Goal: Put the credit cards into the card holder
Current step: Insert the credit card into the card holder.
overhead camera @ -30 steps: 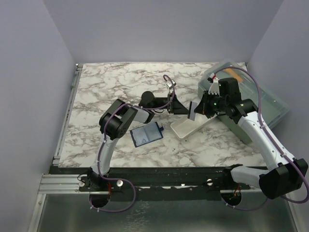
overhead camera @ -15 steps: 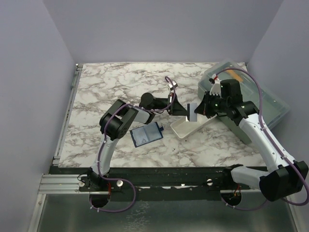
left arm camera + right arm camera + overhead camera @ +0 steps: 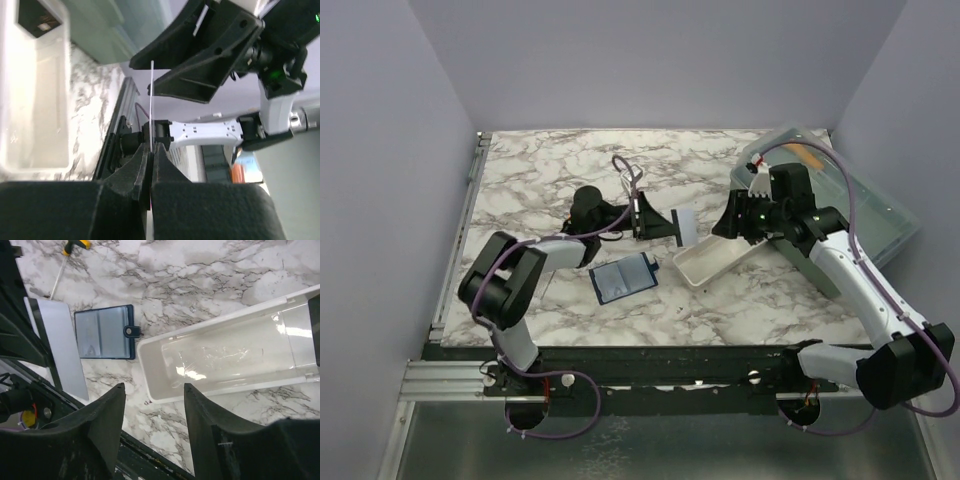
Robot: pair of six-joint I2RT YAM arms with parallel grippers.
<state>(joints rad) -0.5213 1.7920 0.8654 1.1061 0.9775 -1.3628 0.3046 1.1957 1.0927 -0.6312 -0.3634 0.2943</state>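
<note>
Standing on edge, the pale bluish-grey credit card (image 3: 685, 228) is pinched between the pressed-together fingers of the left gripper (image 3: 151, 152) and held above the marble table (image 3: 540, 170), just beside the white tray (image 3: 705, 270). The card holder (image 3: 623, 278) is laid open nearby. The right gripper (image 3: 153, 390) is spread over the tray, apart from the card.
</note>
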